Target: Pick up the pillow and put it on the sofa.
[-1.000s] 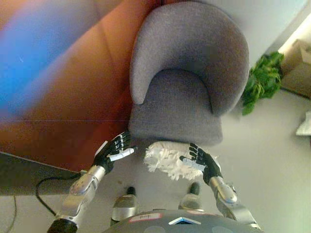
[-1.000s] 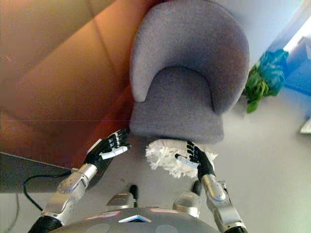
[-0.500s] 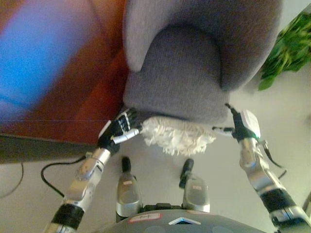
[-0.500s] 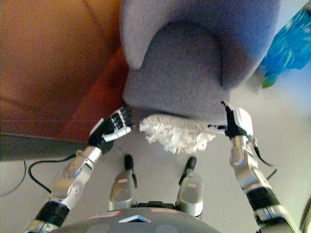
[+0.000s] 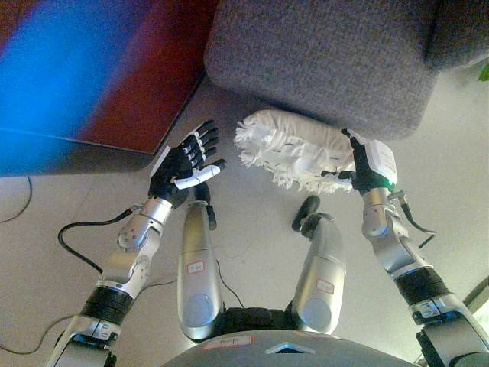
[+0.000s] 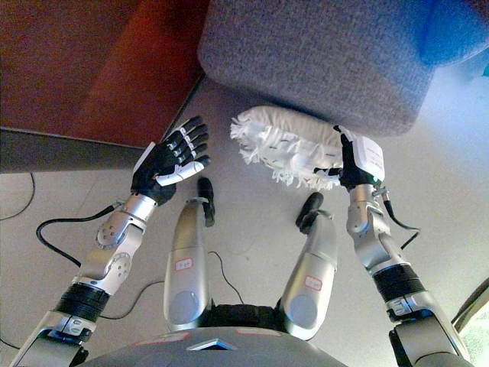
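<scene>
Across the top I see the grey sofa (image 5: 321, 61), and below its front edge the white fringed pillow (image 5: 294, 149) lies on the floor (image 5: 252, 229). My left hand (image 5: 183, 164) hovers spread and empty beside it; my right hand (image 5: 355, 168) touches the pillow's right end, grip unclear.

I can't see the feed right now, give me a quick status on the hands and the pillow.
Left hand open, clear of pillow. Right hand at white fringed pillow's right end, fingers hidden. Pillow on floor against grey armchair base. Nothing between.
</scene>
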